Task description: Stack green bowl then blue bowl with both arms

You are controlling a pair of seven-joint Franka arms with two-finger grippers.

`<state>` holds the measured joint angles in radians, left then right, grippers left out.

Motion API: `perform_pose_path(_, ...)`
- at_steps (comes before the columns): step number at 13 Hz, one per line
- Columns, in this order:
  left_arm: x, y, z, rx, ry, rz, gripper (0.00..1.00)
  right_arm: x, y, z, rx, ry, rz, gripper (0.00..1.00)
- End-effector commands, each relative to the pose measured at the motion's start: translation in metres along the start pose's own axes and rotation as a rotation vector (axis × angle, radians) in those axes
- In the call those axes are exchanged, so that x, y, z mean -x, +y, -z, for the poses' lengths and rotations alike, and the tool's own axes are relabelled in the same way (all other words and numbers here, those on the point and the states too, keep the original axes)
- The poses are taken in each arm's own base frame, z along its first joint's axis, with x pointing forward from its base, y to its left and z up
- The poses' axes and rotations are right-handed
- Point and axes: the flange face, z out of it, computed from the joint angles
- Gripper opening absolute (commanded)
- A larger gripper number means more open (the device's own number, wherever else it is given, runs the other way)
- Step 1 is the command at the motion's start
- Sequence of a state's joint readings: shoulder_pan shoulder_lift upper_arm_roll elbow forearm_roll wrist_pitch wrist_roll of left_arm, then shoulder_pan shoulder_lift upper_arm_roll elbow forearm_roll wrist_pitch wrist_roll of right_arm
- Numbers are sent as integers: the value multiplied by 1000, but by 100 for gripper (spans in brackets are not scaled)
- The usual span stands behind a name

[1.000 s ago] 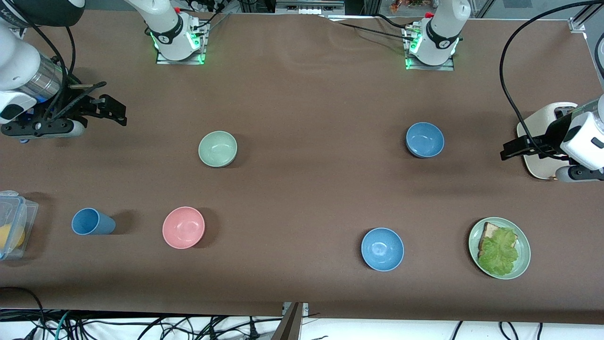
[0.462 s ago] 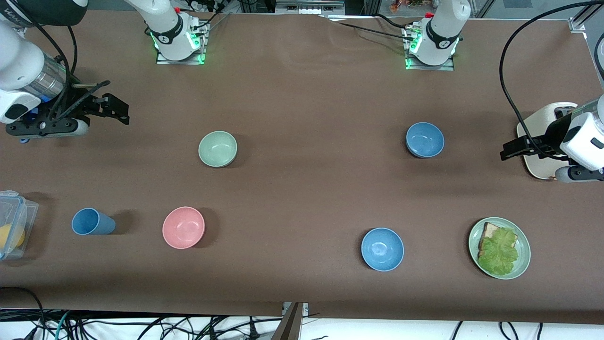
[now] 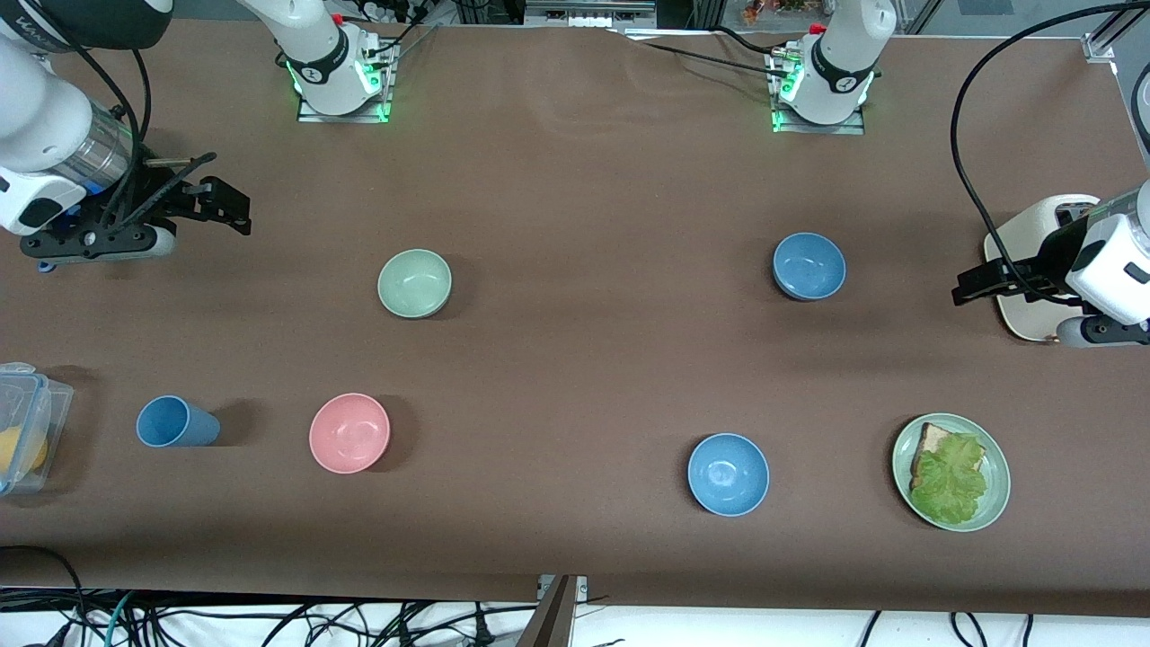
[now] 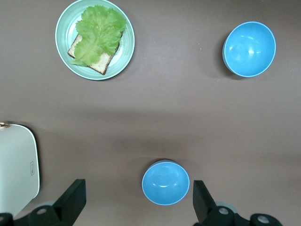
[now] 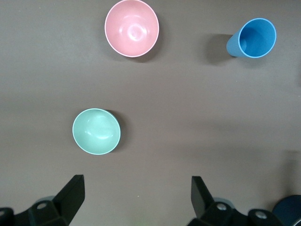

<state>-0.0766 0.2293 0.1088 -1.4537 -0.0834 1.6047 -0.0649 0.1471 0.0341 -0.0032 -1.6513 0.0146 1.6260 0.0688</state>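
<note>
The green bowl (image 3: 414,283) (image 5: 96,131) sits upright on the brown table, toward the right arm's end. The blue bowl (image 3: 809,266) (image 4: 165,182), a muted blue, sits toward the left arm's end. My right gripper (image 3: 232,208) (image 5: 136,182) hangs open and empty over bare table, well apart from the green bowl. Beside a white appliance (image 3: 1033,252), my left gripper (image 3: 968,286) (image 4: 138,188) is open and empty too. It is apart from the blue bowl, which shows between its fingers in the left wrist view.
A brighter blue bowl (image 3: 728,474) (image 4: 249,49) and a green plate (image 3: 997,503) (image 4: 63,21) with lettuce and bread lie nearer the front camera. So do a pink bowl (image 3: 349,432) (image 5: 131,28), a blue cup (image 3: 175,421) (image 5: 251,38) and a clear box (image 3: 22,427).
The right arm has drifted a little toward the middle of the table and its base row, gripper still open. The left arm and all bowls have stayed put.
</note>
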Motion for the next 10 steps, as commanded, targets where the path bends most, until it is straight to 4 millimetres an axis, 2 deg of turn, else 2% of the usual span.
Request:
perform_pose_path(1,-3,-2,6,-14,-2,2,100,7,-1,2,0,-8,-4,100)
perform_pose_path(10,-3,-1,6,-13,-2,0,100,14,-8,-6,-2,-25,7,100)
